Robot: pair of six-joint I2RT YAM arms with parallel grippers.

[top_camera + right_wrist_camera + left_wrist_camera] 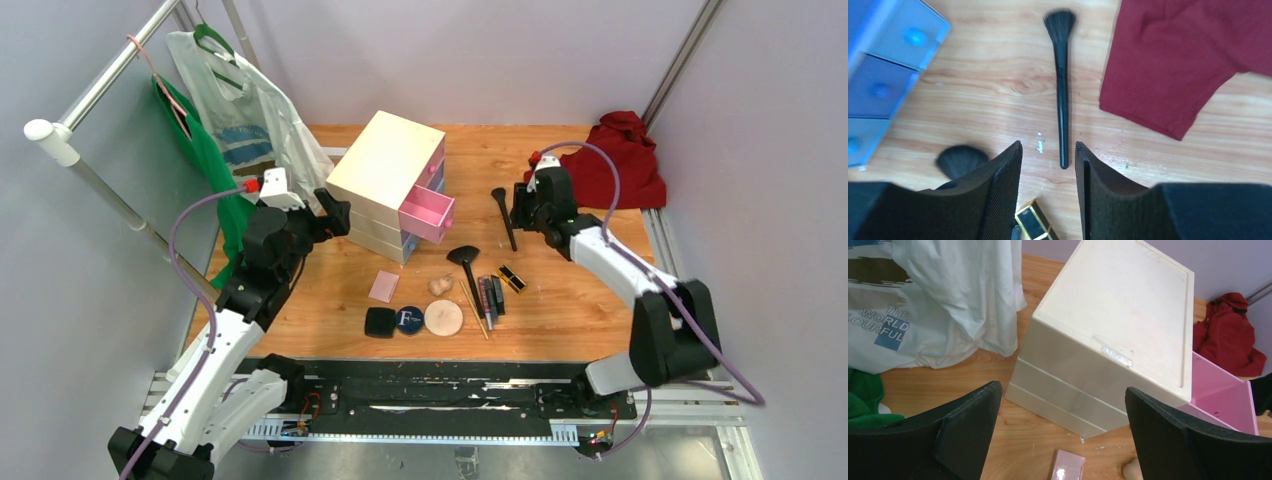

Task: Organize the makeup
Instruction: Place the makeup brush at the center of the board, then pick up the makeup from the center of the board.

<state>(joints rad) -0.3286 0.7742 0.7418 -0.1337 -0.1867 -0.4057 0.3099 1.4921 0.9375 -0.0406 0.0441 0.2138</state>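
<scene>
Pick-up step in hand: right gripper (1047, 150), jaws part-open and empty, over slim black brush (1062, 100) lying right of cream chest (385, 165); next likely lower, pinch handle; left gripper (1063, 392) wide open beside chest.

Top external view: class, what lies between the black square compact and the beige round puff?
The round navy compact with a white letter lies there, as the top external view shows.
</scene>
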